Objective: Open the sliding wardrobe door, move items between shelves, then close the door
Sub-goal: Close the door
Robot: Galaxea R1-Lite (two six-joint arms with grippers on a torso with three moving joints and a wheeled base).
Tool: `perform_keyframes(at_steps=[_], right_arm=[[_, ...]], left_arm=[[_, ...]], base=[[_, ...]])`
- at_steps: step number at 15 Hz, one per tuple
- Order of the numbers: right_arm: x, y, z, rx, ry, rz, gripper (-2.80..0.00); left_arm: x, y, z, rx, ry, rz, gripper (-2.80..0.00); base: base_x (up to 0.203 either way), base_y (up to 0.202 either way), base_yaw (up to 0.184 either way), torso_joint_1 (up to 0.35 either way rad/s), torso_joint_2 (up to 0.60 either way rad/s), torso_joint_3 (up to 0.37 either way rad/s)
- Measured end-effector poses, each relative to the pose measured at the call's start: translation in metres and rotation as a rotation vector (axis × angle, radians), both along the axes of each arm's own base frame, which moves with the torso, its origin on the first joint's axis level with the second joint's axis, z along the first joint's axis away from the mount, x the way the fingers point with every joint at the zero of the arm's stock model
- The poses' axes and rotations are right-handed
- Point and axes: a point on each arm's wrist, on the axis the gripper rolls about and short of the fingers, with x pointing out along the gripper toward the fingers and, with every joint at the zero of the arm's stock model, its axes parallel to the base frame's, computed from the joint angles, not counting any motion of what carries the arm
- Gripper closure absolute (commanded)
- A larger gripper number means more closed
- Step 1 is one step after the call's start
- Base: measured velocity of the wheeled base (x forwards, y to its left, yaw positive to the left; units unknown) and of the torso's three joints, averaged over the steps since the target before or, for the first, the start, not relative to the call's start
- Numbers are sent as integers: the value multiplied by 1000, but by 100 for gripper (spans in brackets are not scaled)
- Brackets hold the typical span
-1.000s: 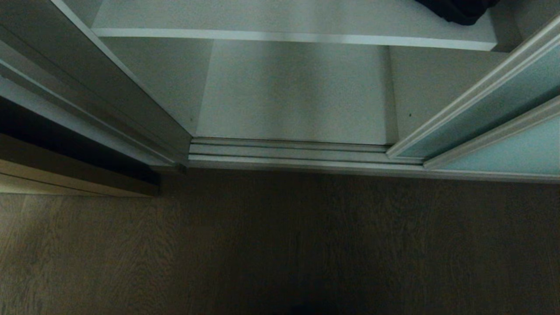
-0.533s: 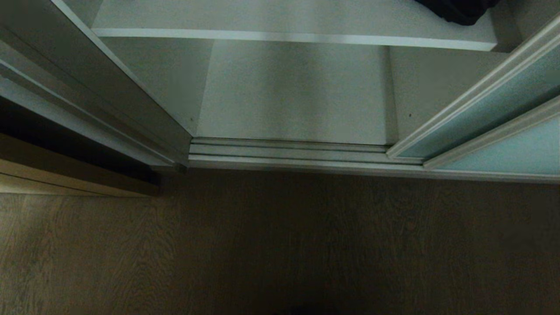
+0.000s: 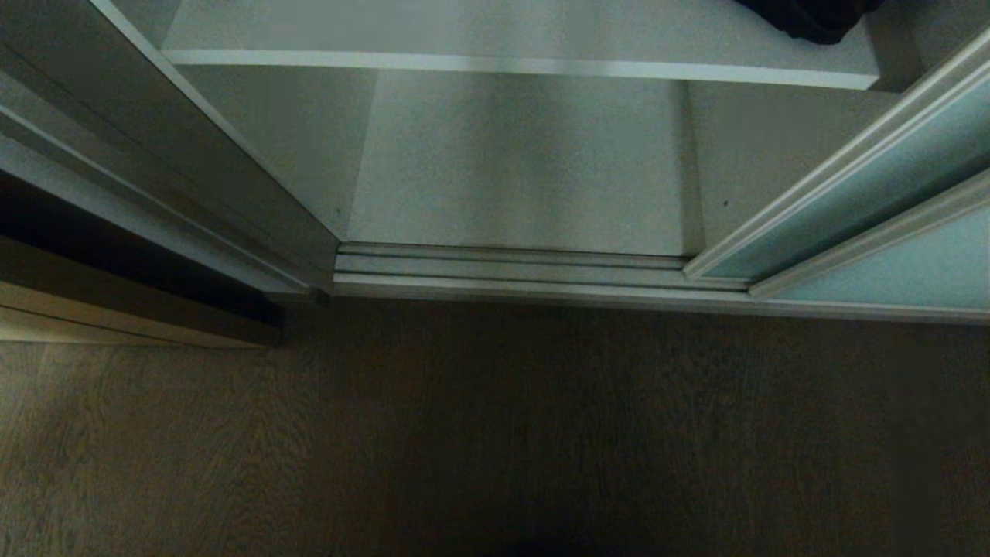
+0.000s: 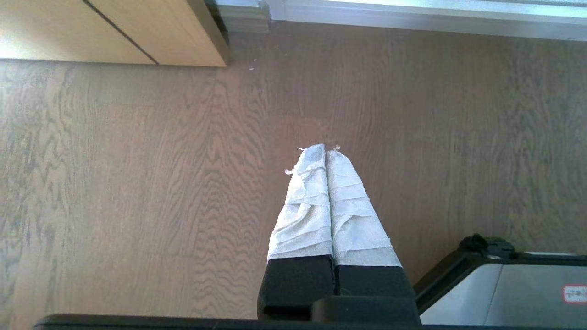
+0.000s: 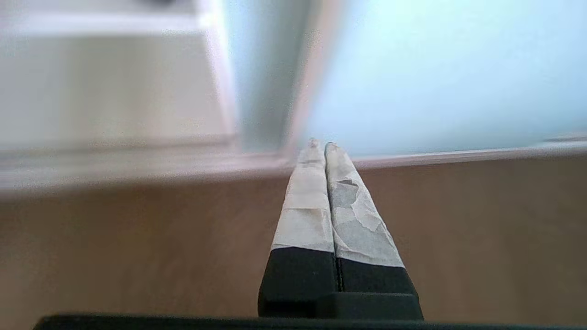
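The wardrobe door (image 3: 866, 193) stands open; the right hand (image 5: 319, 144), fingers pressed together and empty, points at its frame; next, reach the black bag (image 3: 812, 19) on the shelf (image 3: 503, 66); left hand (image 4: 325, 149) pressed together too.

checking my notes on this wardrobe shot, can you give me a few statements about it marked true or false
1. The sliding wardrobe door stands to the right of an open gap through which the shelves show. True.
2. A black bag lies on the bottom board of the wardrobe. False: it lies on the upper shelf, at its right end; the bottom board is bare.
3. The left gripper hangs over the wooden floor with jaws shut and nothing between them. True.
4. The right gripper has its jaws wide apart. False: they are shut, pointing toward the foot of the door frame.
5. Both arms show in the head view. False: neither does.
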Motion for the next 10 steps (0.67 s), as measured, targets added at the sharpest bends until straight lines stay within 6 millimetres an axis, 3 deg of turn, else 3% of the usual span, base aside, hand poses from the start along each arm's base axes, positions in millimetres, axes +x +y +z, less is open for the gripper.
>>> perform_keyframes(at_steps=[5,10], right_arm=[[16,-9,57,90,-54,-178,0],[34,-12,82,134,-66,-226,0]], left_arm=[[0,0,0,0,0,0,0],[0,0,0,0,0,0,0]], base=[[0,0,0,0,0,0],[0,0,0,0,0,0]])
